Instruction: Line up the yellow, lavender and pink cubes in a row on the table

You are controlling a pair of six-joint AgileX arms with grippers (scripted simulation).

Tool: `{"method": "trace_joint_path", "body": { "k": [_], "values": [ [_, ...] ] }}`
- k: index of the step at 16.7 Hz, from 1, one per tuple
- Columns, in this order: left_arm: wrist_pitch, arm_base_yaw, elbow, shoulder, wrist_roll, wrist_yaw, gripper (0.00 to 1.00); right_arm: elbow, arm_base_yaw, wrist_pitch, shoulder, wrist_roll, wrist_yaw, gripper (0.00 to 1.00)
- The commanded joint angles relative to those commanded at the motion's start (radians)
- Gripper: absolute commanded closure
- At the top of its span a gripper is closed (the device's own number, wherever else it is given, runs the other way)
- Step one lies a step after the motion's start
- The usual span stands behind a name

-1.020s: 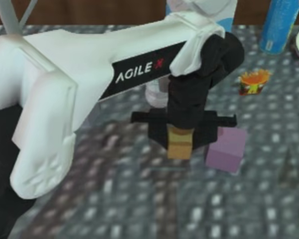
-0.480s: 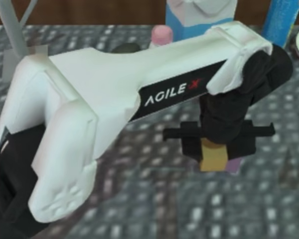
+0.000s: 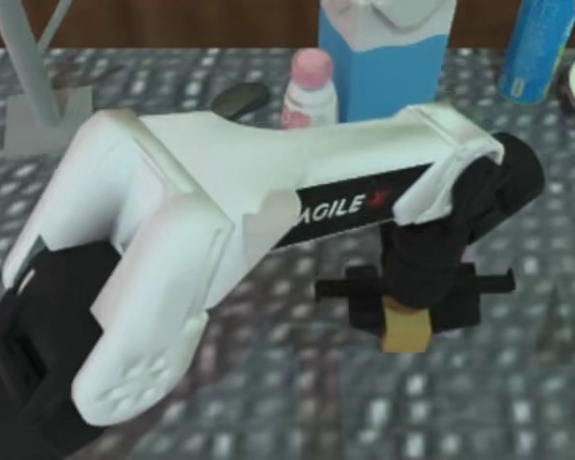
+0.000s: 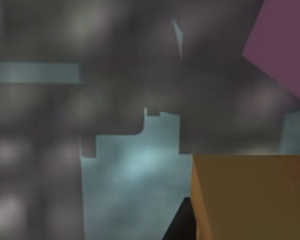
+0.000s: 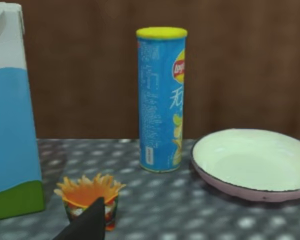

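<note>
The left gripper has dropped slightly toward six o'clock, clamped on the yellow cube beside the pink cube.

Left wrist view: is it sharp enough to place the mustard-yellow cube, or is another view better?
Left wrist view: table is a soft blur; only the mustard-yellow cube and a corner of the pinkish-mauve cube have clean edges. Top view: the left arm's white body hides much, but the left gripper and cube show. Right wrist view: crisp, no cubes.
</note>
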Motion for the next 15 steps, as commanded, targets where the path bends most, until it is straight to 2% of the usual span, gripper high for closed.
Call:
{"method": "trace_joint_path", "body": {
  "k": [6, 15],
  "values": [
    [0.046, -0.002, -0.042, 0.015, 0.001, 0.0, 1.0, 0.0, 0.0, 0.0, 0.0, 0.0, 0.0, 0.0],
    [0.046, -0.002, -0.042, 0.015, 0.001, 0.0, 0.32, 0.0, 0.0, 0.0, 0.0, 0.0, 0.0, 0.0]
  ]
}}
